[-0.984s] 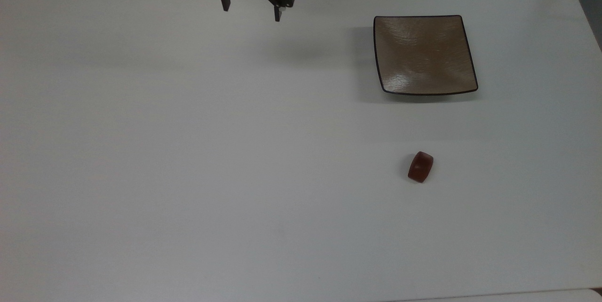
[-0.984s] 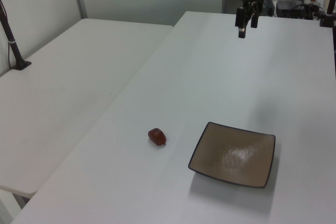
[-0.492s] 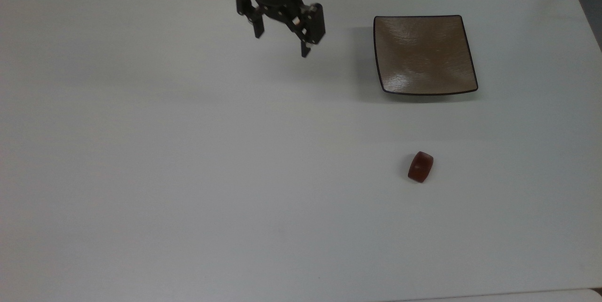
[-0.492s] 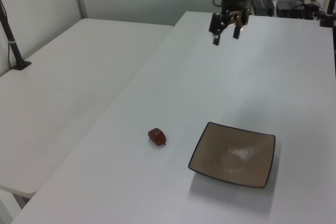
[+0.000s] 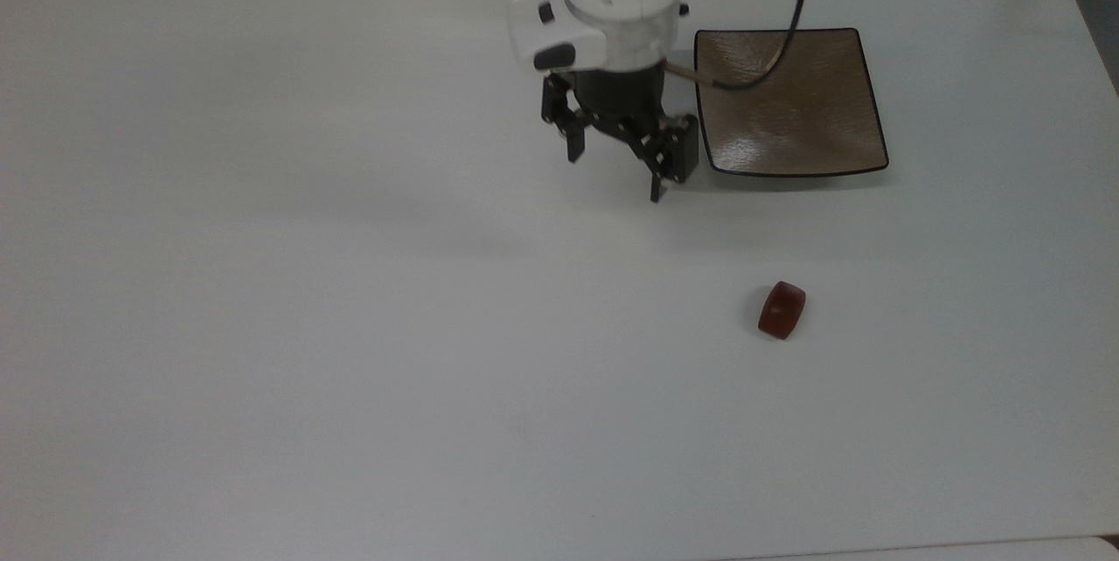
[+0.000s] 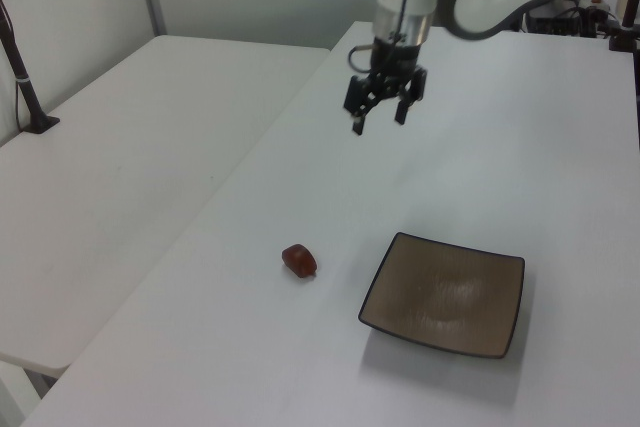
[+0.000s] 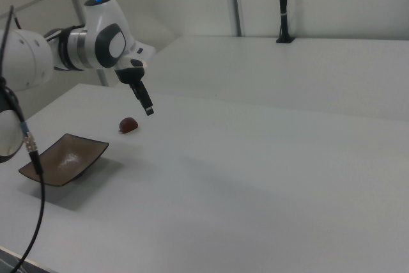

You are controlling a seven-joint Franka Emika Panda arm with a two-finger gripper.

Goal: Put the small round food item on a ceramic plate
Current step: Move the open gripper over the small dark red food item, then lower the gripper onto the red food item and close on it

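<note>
Gripper [image 5: 615, 173] is seen raised above the white table [image 5: 306, 325], fingers pointing down, jaws spread apart with nothing between them. In the left view the gripper [image 6: 378, 118] hangs clear of the surface, its two black fingers [image 6: 356, 123] visibly separated. In the right view the gripper [image 7: 146, 105] is seen edge-on below the white wrist housing.

The small round food item [image 5: 781, 310] is located on the table, well apart from the gripper: below and to the right of it in the top view. In the left view the food item [image 6: 299, 260] lies below the gripper and slightly to the left view's left. In the right view it [image 7: 128, 124] appears just below and to the right view's left of the fingertips, resting on the tabletop and untouched.

The ceramic plate [image 5: 791, 102] is placed just beside the gripper, on the top view's right; the right-hand finger is just left of its left edge in that view. The plate surface is bare. In the left view the plate [image 6: 444, 293] lies below the gripper, slightly right, and near the food item without touching it. In the right view the plate [image 7: 64, 158] sits lower left of the gripper.

A dark cable [image 5: 791, 10] is routed from the wrist across the plate's upper edge in the top view
</note>
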